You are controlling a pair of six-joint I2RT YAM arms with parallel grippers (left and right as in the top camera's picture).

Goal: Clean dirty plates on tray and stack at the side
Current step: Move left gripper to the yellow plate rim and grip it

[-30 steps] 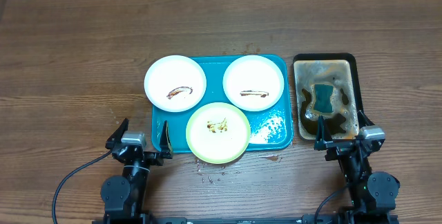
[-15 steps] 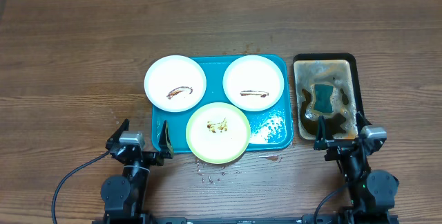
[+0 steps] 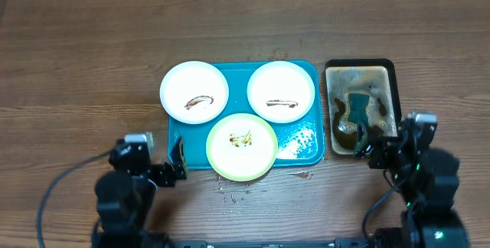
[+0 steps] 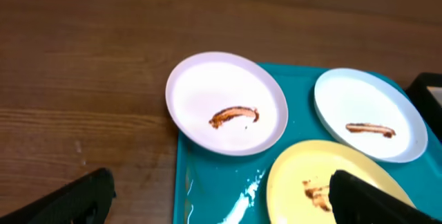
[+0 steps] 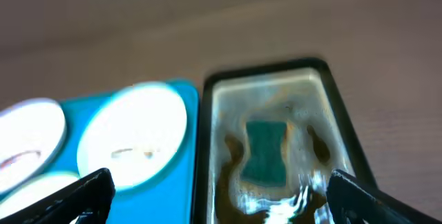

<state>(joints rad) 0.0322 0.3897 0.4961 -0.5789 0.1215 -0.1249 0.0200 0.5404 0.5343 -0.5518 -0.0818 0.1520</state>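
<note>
Both arms lifting off rest. Three plates [image 3: 194,89] unmoved on teal tray [image 3: 306,147], sauce smears unwiped. Left gripper [image 3: 155,164] beside tray's near-left corner; right gripper [image 3: 385,144] over near end of black tray [image 3: 360,63], teal sponge [image 3: 357,109] ahead. Both jaws wide apart, empty. Sponge pickup likely first.

The right wrist view was blurred, the smear on the white plate [image 5: 131,127] faint; the yellow plate [image 4: 298,174] was perhaps half cut off below.
</note>
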